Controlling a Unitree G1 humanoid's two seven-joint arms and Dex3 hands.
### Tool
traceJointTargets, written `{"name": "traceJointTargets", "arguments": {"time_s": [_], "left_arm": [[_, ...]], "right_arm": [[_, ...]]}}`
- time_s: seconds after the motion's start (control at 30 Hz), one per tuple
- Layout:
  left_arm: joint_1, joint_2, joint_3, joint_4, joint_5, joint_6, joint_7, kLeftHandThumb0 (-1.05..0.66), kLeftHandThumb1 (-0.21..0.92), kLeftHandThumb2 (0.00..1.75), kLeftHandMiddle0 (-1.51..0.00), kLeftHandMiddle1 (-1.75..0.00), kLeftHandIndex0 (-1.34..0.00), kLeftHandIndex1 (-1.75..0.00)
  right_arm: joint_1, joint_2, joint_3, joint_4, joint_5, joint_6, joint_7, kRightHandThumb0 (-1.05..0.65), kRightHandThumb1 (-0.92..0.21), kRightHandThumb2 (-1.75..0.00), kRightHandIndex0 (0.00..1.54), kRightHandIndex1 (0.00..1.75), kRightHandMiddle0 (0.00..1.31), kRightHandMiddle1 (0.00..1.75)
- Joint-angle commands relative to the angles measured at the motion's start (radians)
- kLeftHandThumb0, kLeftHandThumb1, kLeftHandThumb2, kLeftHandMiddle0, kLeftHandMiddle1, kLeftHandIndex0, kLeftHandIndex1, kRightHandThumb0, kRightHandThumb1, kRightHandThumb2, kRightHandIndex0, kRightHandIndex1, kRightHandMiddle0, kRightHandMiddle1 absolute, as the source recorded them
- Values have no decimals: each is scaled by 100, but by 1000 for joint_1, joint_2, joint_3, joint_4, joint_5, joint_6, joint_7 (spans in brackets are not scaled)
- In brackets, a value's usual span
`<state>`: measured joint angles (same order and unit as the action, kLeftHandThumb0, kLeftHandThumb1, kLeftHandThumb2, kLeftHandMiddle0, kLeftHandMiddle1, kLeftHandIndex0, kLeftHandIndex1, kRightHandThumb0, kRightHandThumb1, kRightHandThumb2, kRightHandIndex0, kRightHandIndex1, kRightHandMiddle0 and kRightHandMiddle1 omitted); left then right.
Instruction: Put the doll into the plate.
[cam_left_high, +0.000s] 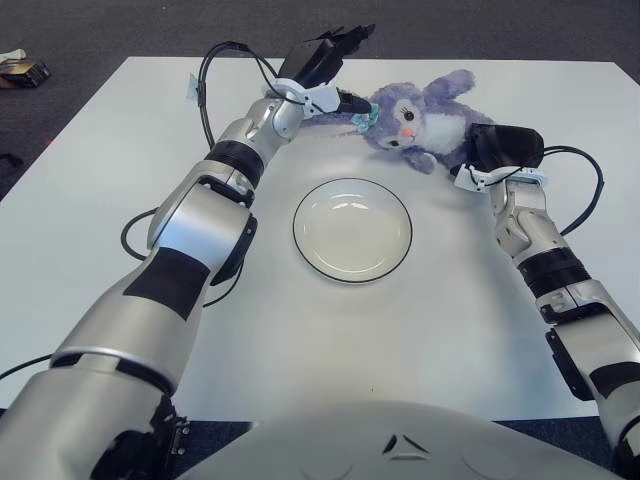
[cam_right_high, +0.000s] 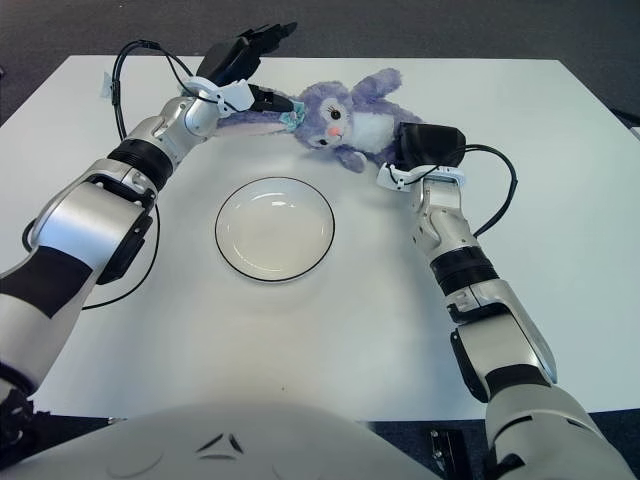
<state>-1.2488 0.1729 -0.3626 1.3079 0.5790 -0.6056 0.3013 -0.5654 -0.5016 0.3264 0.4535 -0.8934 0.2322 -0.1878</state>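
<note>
- The doll, a purple plush rabbit, lies on its side on the white bench, beyond the plate and a little toward the robot's right of it; it is clear of the rim.
- The plate holds nothing, so I judge the step in hand to be the grasp, before any lift.
- The left robot hand is at the doll's ear end, beyond the plate on its left. One finger lies along the ear by the teal bow; the other fingers are spread upward, closed on nothing. It touches the doll but does not appear to pinch it.
- The right robot hand is pressed against the doll's body on the side away from the ear, beyond the plate on its right. Whether its fingers are curled round the plush or only resting against it, I cannot tell.
- To do this well, both hands should squeeze toward each other across the doll, gripping the body more than the floppy ear.
- Plush compresses, so close firmly before lifting.
- Lift high enough to clear the plate's rim, then bring the doll toward the robot over the plate's middle.
- Lower it before letting go, so limbs don't drape onto the bench.
</note>
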Motion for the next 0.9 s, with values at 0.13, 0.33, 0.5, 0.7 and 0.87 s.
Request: {"name": "traceJointTargets", "arguments": {"time_s": [0.13, 0.33, 0.5, 0.7, 0.87], "left_arm": [[16, 18, 15, -6, -18, -19, -2, -74, 92, 9, -35, 0, -42, -2], [18, 18, 18, -7, -26, -23, -9, -73, 92, 9, -35, 0, -42, -2], [20, 19, 19, -7, -31, -28, -13, -73, 92, 9, -35, 0, -42, -2], [20, 19, 20, -7, -31, -29, -13, -72, 92, 9, -36, 0, -42, -2], [21, 22, 17, -7, -27, -34, -9, -72, 92, 9, -35, 0, -43, -2]], "right_arm": [[53, -28, -29, -74, 46, -30, 34, -16, -75, -40, 96, 175, 81, 175], [59, -33, -29, -88, 45, -25, 48, -18, -74, -41, 97, 175, 83, 175], [57, -34, -27, -98, 40, -5, 77, -19, -74, -42, 98, 175, 84, 175], [58, -34, -27, -105, 39, 4, 90, -20, -74, -42, 98, 175, 84, 175], [58, -37, -30, -134, 48, 20, 139, -20, -74, -42, 99, 175, 85, 175]]}}
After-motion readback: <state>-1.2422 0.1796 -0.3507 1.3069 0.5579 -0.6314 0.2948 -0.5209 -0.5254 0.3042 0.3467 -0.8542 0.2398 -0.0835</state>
